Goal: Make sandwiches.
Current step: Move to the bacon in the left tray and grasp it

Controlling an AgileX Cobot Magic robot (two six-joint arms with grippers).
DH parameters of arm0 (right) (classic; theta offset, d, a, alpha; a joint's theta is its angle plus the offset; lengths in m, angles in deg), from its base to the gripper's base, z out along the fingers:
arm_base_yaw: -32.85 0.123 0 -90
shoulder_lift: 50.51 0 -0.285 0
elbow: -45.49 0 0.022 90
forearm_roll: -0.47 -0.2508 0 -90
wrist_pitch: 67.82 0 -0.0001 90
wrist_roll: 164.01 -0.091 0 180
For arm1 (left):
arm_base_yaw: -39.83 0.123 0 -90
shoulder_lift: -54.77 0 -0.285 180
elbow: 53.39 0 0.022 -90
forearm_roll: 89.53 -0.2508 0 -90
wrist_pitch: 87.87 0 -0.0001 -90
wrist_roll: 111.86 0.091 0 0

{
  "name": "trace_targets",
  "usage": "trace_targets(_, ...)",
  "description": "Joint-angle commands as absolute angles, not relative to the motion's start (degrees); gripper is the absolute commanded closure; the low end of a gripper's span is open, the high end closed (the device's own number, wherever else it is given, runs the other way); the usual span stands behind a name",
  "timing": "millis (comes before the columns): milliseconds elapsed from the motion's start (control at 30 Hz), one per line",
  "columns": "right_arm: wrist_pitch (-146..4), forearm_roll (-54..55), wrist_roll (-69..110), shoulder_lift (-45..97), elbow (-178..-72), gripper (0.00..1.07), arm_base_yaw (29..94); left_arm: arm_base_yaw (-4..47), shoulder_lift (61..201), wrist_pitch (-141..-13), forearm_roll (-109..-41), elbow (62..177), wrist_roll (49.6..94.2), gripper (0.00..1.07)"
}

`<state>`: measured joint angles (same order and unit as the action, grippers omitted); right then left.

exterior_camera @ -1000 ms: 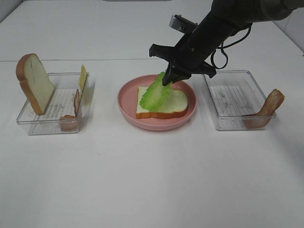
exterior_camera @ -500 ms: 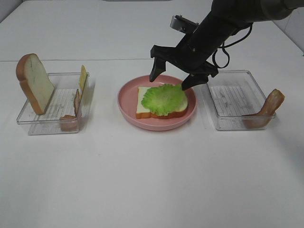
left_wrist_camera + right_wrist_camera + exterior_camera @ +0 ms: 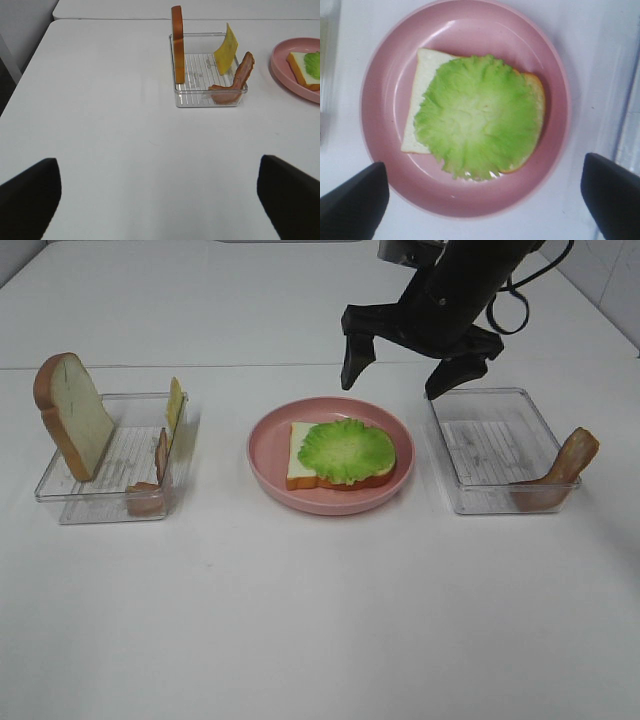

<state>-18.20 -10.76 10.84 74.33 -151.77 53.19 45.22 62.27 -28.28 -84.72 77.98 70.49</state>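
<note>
Green lettuce leaf [image 3: 346, 450] flat on bread slice [image 3: 302, 452], pink plate [image 3: 265, 468].
Right gripper [image 3: 392, 385] wide, empty above; advise pinching meat strip [image 3: 568, 462] at raised end, laying it centred.

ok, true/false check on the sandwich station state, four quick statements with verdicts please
1. The lettuce lies on the bread slice on the pink plate. True.
2. The right end effector is shut on the lettuce. False: it is open above the plate, holding nothing.
3. The second bread slice stands on edge in the left tray. True.
4. The cheese sits on the lettuce. False: it leans upright in the left tray.
</note>
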Motion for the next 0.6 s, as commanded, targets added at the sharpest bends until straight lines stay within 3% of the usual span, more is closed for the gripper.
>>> trace_targets(33, -12.8, -5.3, 8.1, 71.9, -152.3, 0.08, 52.4, 45.4, 61.5, -28.6, -85.0, 77.9, 70.4, 0.07)
trace_targets(233, -5.2, -2.5, 8.2, 69.9, -152.3, 0.09, 47.3, 45.4, 61.5, -28.6, -85.0, 77.9, 70.4, 0.07)
trace_targets(333, -1.2, -2.5, 10.3, 69.8, -152.2, 0.09, 41.9, 45.4, 61.5, -28.6, -85.0, 77.9, 70.4, 0.07)
trace_targets(600, -1.4, -2.5, 13.8, 69.8, -152.2, 0.09, 34.2, 45.4, 61.5, -28.6, -85.0, 77.9, 70.4, 0.07)
